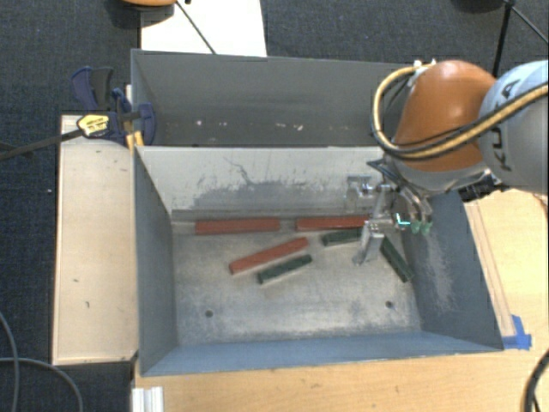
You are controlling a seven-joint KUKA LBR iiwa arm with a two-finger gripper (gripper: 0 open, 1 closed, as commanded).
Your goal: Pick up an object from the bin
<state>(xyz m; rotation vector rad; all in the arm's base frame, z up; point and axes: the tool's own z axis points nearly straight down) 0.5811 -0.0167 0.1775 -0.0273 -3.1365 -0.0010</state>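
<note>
My gripper [369, 247] hangs low over the right part of the bin, under the orange dome. Just to its left lies a short dark green bar [340, 239]. Another dark green bar [397, 263] lies slanted just to its right, its upper end hidden under the gripper. A red-brown bar [330, 223] rests along the back wall, right behind the gripper. I see nothing held in the gripper.
Further left, a second red-brown bar [238, 226] lies along the back wall. A third red-brown bar [268, 256] lies tilted in the middle, with a dark green bar [285, 269] beside it. The bin's front floor is bare metal.
</note>
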